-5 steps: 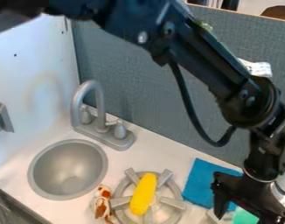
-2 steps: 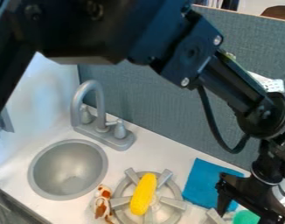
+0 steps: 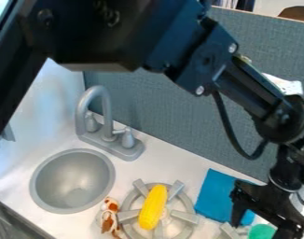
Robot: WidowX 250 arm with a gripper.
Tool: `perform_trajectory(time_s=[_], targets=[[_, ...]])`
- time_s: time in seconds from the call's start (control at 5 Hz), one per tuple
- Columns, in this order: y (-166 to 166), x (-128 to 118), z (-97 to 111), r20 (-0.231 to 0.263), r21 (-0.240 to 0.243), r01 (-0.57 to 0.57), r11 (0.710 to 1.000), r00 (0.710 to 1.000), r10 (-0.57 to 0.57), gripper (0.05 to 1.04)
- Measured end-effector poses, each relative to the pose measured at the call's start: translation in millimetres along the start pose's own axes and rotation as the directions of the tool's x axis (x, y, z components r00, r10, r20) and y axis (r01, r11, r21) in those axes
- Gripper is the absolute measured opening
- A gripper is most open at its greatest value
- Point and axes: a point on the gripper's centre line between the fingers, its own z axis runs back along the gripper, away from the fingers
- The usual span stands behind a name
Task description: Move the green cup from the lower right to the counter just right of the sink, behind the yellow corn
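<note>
Honestly looks like a lining-up step, with the black two-finger pincer (image 3: 265, 228) open around or just above the rounded green plastic-looking thing (image 3: 261, 231), bottom right. Probably calls for centring before any closing, clear of the flat blue cloth (image 3: 215, 195) nearby.

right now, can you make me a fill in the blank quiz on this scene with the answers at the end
The corn on the gray burner is ____.
The round thing by the gripper is ____.
The flat cloth near the gripper is ____.
In this view, the brown-and-white toy lies to the ____ of the burner.

Missing words: yellow; green; blue; left
</note>
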Motion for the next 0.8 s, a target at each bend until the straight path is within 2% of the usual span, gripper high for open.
perform_trajectory(time_s=[0.2,0.4,0.6,0.8], targets=[[12.4,4.0,0.3,-0.009,0.002,-0.020,1.000,1.000,0.020,1.001],[16.1,0.4,-10.5,-0.043,0.017,-0.010,1.000,0.999,0.010,1.001],[6.3,13.9,-24.8,-0.045,0.005,-0.020,1.000,0.999,0.020,1.001],[1.4,14.0,-26.5,-0.041,-0.010,-0.011,1.000,0.999,0.010,0.946]])
